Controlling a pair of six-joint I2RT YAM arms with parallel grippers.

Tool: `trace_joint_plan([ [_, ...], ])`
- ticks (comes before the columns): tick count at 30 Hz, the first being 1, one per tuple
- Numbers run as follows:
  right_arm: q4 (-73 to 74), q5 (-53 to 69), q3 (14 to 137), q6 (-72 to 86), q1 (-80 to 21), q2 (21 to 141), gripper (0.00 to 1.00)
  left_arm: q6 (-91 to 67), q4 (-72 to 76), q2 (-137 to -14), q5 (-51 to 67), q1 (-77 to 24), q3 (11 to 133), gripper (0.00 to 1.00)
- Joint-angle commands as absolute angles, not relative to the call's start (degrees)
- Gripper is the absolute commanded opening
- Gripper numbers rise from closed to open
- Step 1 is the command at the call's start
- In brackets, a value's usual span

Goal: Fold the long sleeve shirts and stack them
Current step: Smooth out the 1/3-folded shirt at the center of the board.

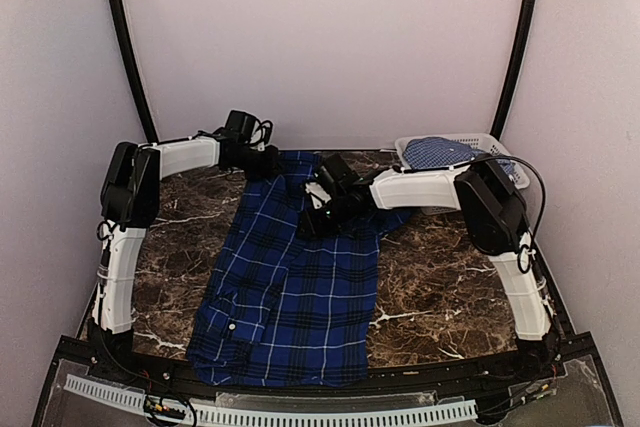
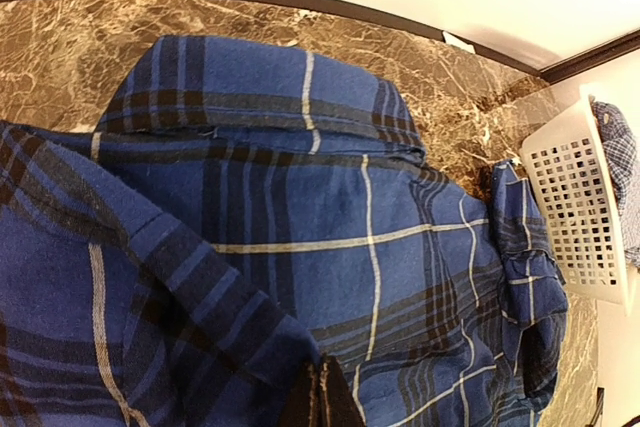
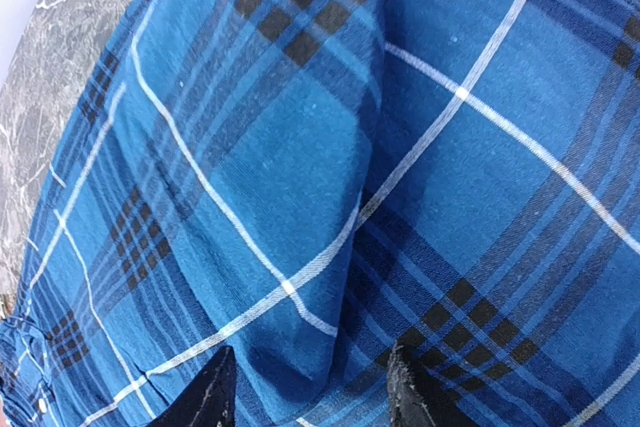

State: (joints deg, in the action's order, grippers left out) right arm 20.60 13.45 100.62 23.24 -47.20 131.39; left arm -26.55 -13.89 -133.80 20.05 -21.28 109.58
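Dark plaid shirt (image 1: 285,287) is laid out lengthwise on the marble table (image 1: 450,287). Hem sits at the near edge, collar end toward the far wall. Mostly flat, somewhat rumpled. A sleeve cuff (image 1: 232,315) with a white button shows on its near left side.

Right gripper (image 1: 318,211) is down on the upper middle of the plaid shirt, reaching in from the right. Wrist view: its fingers (image 3: 212,397) are spread apart with the tips at the cloth, straddling a crease that runs between them. No pinch visible, so it reads as released.

One sleeve (image 1: 395,215) is bunched off the shirt's right side, just beside the right gripper, pointing toward the basket (image 1: 480,140).

Left gripper (image 1: 263,159) is further back, at the shirt's far left corner by the shoulder. Wrist view: its fingers (image 2: 305,402) are clenched together and a raised fold of plaid runs right up into the tips, so it is grasping the plaid shirt there. Beyond the tips the collar (image 2: 260,97) lies folded down, flat on the marble.

Far right corner: the basket is white plastic lattice, sitting at the table's far edge. It is well apart from the body of the plaid shirt and near the sleeve end. The lighter checked shirt (image 1: 438,153) is crumpled inside it, unfolded, filling most of the opening. Left wrist view catches the basket's side wall, with a bit of that checked cloth showing above the rim.
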Motion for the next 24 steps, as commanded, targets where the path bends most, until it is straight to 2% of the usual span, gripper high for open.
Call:
trace_joint_plan([
  [1, 19.13, 13.98, 102.89, 24.16, -47.98, 132.56, 0.46, -25.89, -11.31, -129.12, 22.25, -21.54, 108.10, 0.00],
  [3, 18.88, 13.99, 102.68, 24.27, -48.12, 132.41, 0.40, -25.66, -10.83, -129.10, 22.58, -21.47, 107.73, 0.00],
  [8, 18.83, 12.62, 101.55, 24.71, -48.54, 130.95, 0.09, -25.34, -10.14, -129.12, 21.93, -21.09, 107.09, 0.00],
  [10, 18.70, 11.72, 100.32, 25.08, -48.52, 129.61, 0.00, -25.24, -9.82, -129.11, 21.76, -20.83, 106.76, 0.00],
  [22, 17.89, 9.41, 95.89, 26.94, -48.60, 126.17, 0.00, -23.69, -9.51, -131.03, 15.04, -19.96, 106.91, 0.00],
  [24, 18.03, 8.83, 95.81, 27.05, -48.60, 125.77, 0.03, -23.17, -10.36, -132.23, 15.22, -19.95, 108.35, 0.01],
])
